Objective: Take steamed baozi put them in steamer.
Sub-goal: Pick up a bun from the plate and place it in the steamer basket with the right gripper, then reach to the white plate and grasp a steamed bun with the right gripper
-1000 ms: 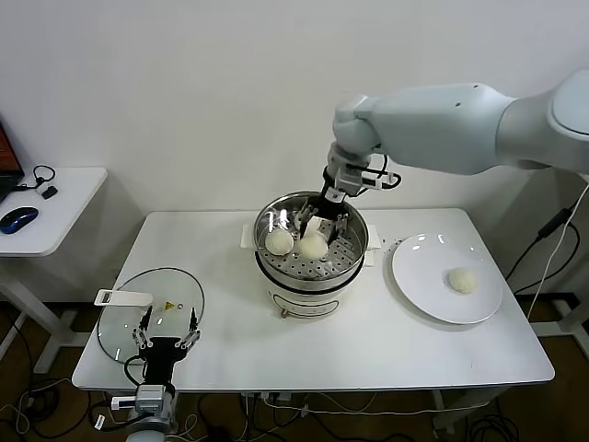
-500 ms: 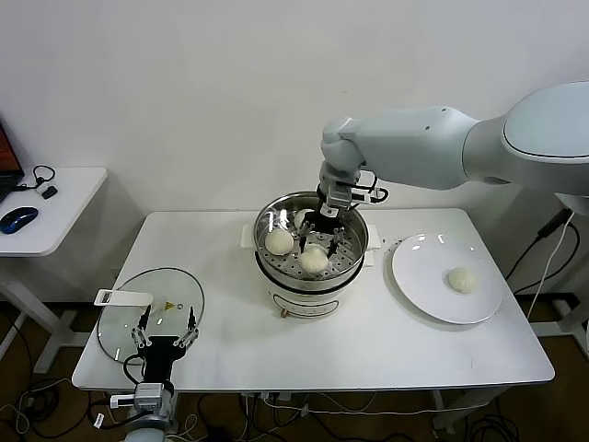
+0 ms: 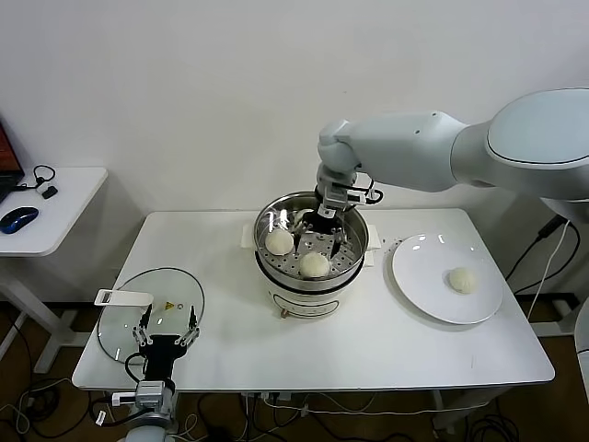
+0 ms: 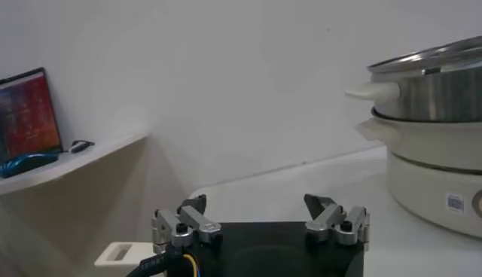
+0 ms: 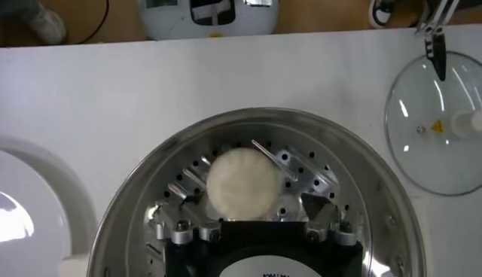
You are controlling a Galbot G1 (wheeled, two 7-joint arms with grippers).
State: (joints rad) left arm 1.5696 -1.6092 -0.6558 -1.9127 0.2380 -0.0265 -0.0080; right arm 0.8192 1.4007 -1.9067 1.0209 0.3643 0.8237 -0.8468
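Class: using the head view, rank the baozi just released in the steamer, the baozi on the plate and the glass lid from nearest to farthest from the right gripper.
1. Baozi in the steamer, right below the right gripper.
2. Baozi on the plate, on the robot's right.
3. Glass lid, front left.

You have a rectangular white table [image 3: 368,341] carrying everything. Near its middle stands the round stainless-steel steamer [image 3: 311,241] on its white electric pot base. On the robot's right side of it lies a flat round white plate [image 3: 433,285], close to the steamer. At the table's front corner on the robot's left lies a round glass lid [image 3: 152,313] with a white handle, well apart from the steamer.
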